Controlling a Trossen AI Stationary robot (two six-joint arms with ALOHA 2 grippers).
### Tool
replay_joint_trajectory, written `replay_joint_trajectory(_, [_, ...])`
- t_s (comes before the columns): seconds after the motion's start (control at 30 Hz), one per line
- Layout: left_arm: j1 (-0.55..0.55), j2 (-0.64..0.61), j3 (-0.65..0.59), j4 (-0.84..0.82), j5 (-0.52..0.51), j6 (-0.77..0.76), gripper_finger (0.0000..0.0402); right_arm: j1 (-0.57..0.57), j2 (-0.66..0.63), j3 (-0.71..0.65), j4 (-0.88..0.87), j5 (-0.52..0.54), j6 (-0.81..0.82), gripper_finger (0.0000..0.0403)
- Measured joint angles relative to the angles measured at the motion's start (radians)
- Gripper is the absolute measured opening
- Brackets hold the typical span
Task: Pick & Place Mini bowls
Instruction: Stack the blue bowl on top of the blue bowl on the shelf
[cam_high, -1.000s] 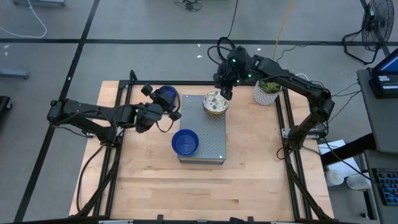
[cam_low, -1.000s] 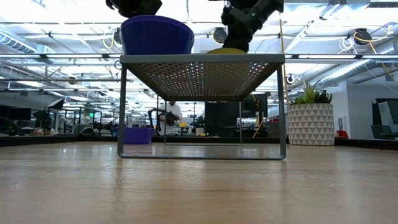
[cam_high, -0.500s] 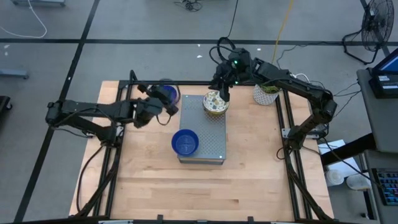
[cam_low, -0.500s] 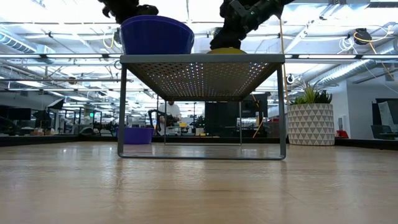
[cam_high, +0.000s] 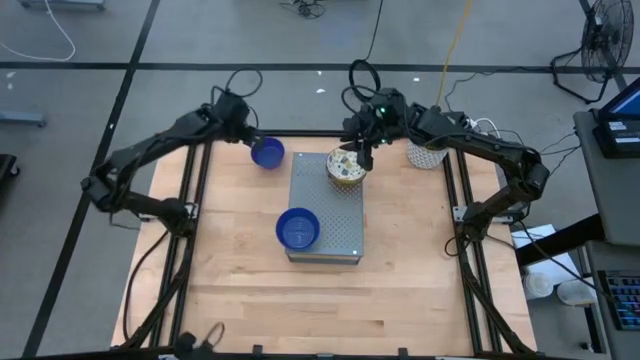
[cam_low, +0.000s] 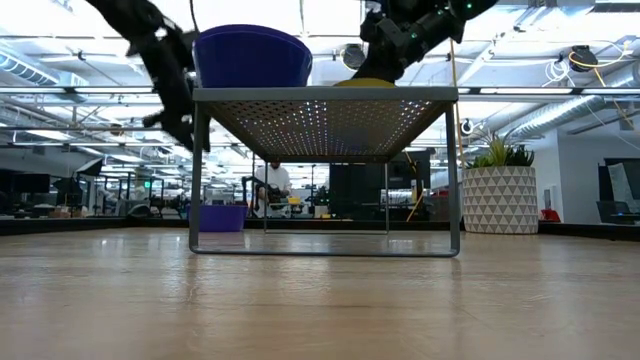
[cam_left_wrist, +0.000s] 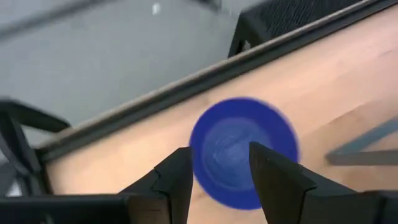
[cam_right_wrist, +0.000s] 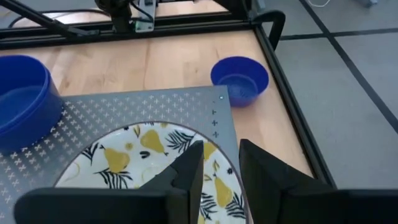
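Nearest, on the front end of the grey perforated shelf (cam_high: 325, 212) that stands on the table (cam_high: 240, 290), sits one blue bowl (cam_high: 297, 228), untouched. Farther back on the same shelf is a cream bowl (cam_high: 346, 166) with a pear-and-leaf print inside. The right end effector (cam_high: 361, 152) hangs at its far rim, fingers (cam_right_wrist: 186, 171) slightly parted over the bowl's edge and pinching nothing that I can see. Level with it but off the shelf, a second blue bowl (cam_high: 267, 153) rests on the table by the far left frame rail. The left end effector (cam_left_wrist: 217, 171) is still moving, well above it and a little to the left, fingers spread and empty, with the bowl showing in the gap between them. At the far right corner stands a white pot with a plant (cam_high: 430, 148).

My guess is that the step in hand is taking or leaving bowls at the far end. If the left arm is to pick, it needs to drop onto that bowl's rim and close squarely; the glossy wall could slip.
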Motion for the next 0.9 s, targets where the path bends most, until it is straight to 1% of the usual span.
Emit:
replay_joint_trajectory(0.07, [0.047,0.049,0.000,-0.008,0.038,-0.009,0.0159,0.000,-0.001,-0.017,0.021,0.000,0.000,0.0089])
replay_joint_trajectory(0.17, [0.079,0.121,0.000,-0.015,0.066,-0.010,0.0159,0.000,-0.001,-0.036,0.030,0.000,0.006,0.0089])
replay_joint_trajectory(0.27, [0.083,0.190,0.000,-0.023,0.102,-0.010,0.0159,0.000,0.000,-0.041,0.037,-0.002,0.009,0.0089])
replay_joint_trajectory(0.43, [0.071,0.273,0.000,-0.025,0.107,-0.010,0.0159,0.000,0.000,-0.043,0.036,-0.002,0.008,0.0089])
replay_joint_trajectory(0.67, [0.059,0.337,0.000,-0.026,0.103,-0.024,0.0159,0.000,0.000,-0.043,0.036,-0.003,0.004,0.0089])
replay_joint_trajectory(0.9, [0.059,0.363,0.000,-0.026,0.089,-0.025,0.0159,0.000,0.000,-0.043,0.036,-0.003,0.004,0.0089])
